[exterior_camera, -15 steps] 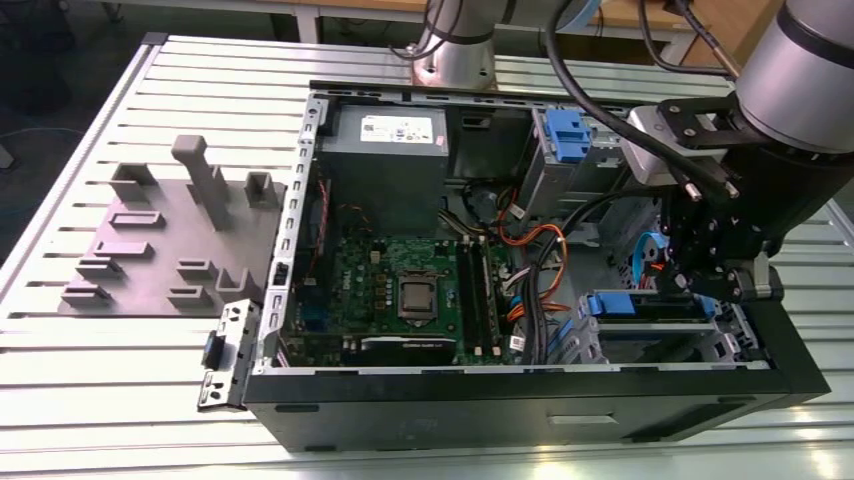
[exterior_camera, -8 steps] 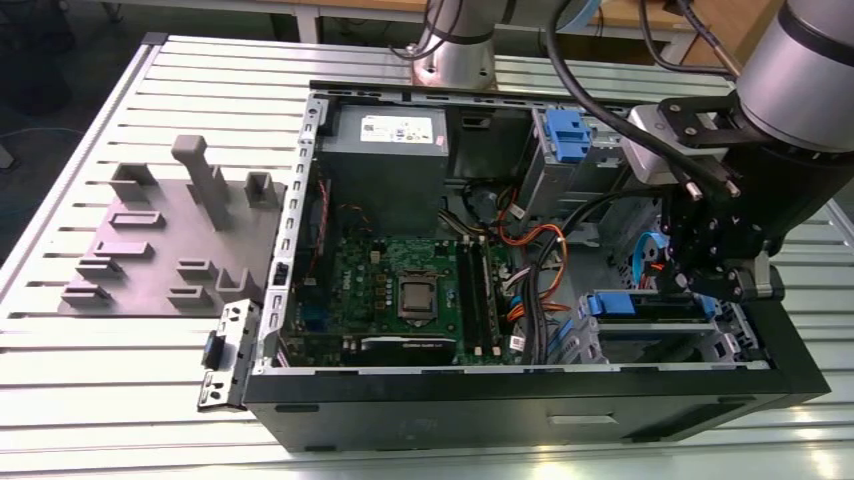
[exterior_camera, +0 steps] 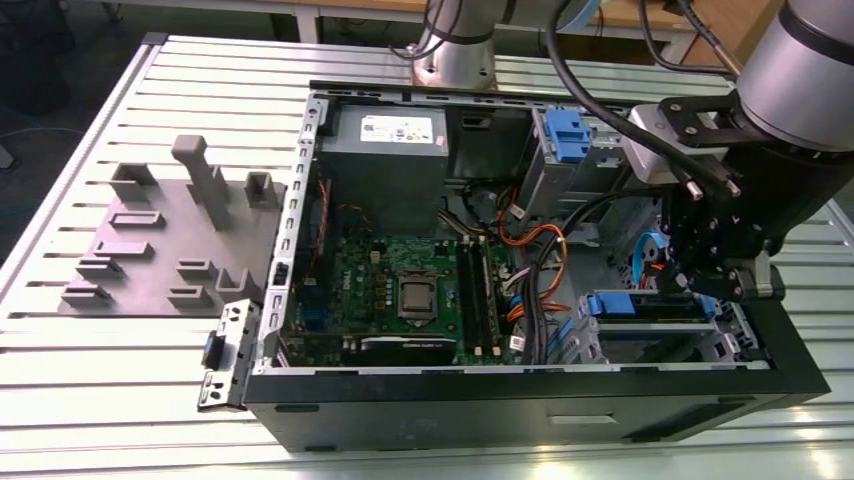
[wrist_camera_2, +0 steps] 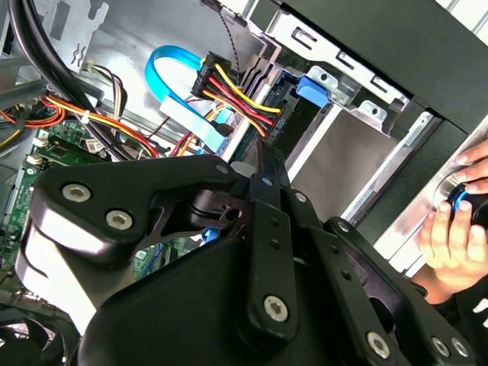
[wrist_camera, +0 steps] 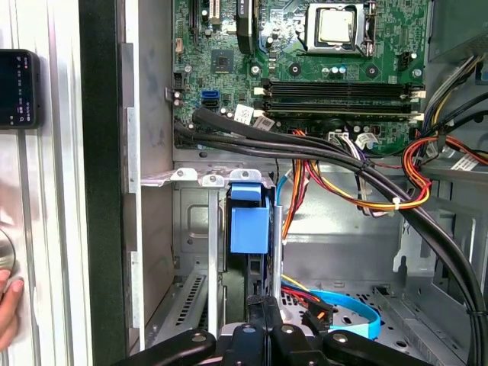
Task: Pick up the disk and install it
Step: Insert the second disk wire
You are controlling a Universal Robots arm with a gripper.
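Gripper [exterior_camera: 710, 275] hovers over the open computer case [exterior_camera: 534, 400], beside the drive bay. We see the disk [exterior_camera: 647, 305] seated there; whether the gripper grips anything, we cannot tell.

We list an open black computer case [exterior_camera: 534, 400] lying on a slatted metal table [exterior_camera: 80, 380]. Inside it we note a green motherboard [exterior_camera: 400, 290] with a processor in its socket [exterior_camera: 416, 297], a grey power-supply box [exterior_camera: 387, 140] at the far side, and orange, red and yellow cable bundles [exterior_camera: 534, 250]. A grey moulded fixture [exterior_camera: 160, 240] stands on the table towards the exterior view's left. A blue flat cable [wrist_camera: 347, 309] lies on the case floor in the first wrist view.
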